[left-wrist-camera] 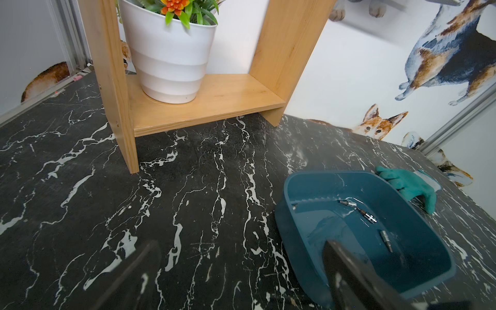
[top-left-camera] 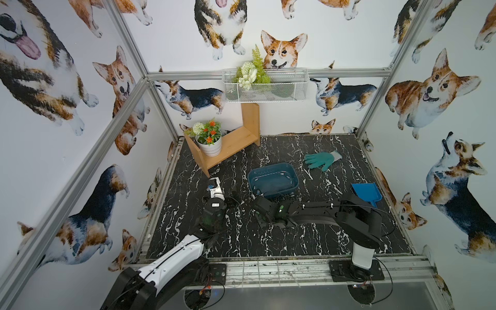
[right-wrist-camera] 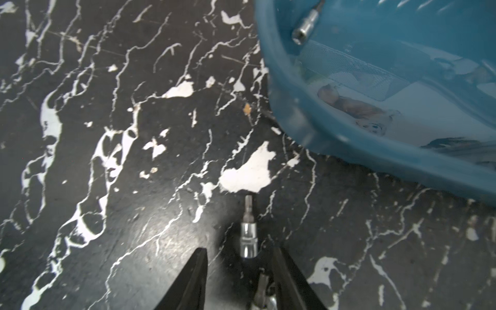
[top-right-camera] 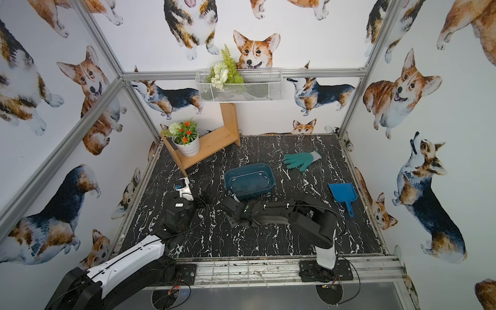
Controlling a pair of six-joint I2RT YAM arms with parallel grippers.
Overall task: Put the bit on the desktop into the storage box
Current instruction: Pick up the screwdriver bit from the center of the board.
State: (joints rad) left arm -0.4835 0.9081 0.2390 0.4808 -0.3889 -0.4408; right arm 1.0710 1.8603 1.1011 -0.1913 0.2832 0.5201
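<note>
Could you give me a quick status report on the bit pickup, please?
Left gripper open beside storage box. Right gripper open, jaws straddling a bit on the desktop, not yet gripped. Other bits already in box. Nothing blocking.

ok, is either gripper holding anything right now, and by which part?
Nothing held. The right gripper straddles the bit lying on the desktop, jaws either side of its thick end, gaps showing on both sides. Left gripper open, empty.
</note>
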